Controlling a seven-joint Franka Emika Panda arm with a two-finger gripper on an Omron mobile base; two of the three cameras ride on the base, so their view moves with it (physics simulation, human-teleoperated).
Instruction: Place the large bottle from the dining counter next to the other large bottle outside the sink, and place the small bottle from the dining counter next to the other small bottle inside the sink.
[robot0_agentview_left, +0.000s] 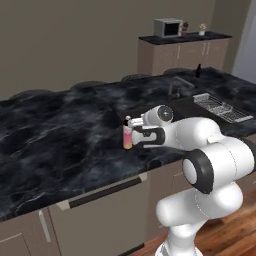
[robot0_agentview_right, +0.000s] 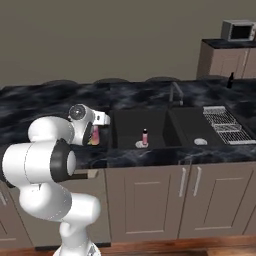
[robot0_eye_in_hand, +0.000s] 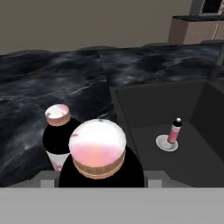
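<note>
The pincer (robot0_agentview_left: 134, 135) pinches the large bottle (robot0_eye_in_hand: 99, 148) beside its twin (robot0_eye_in_hand: 57, 131), near the sink (robot0_agentview_right: 125, 122) edge.

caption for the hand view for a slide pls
Gripper holds a large bottle beside the other large bottle, left of the sink.

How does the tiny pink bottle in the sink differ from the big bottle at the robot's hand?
The small pink bottle is shorter and slimmer than the large bottle. The small pink bottle stands free inside the sink; the large bottle is outside it, between the gripper's fingers. Both are upright and pink.
</note>
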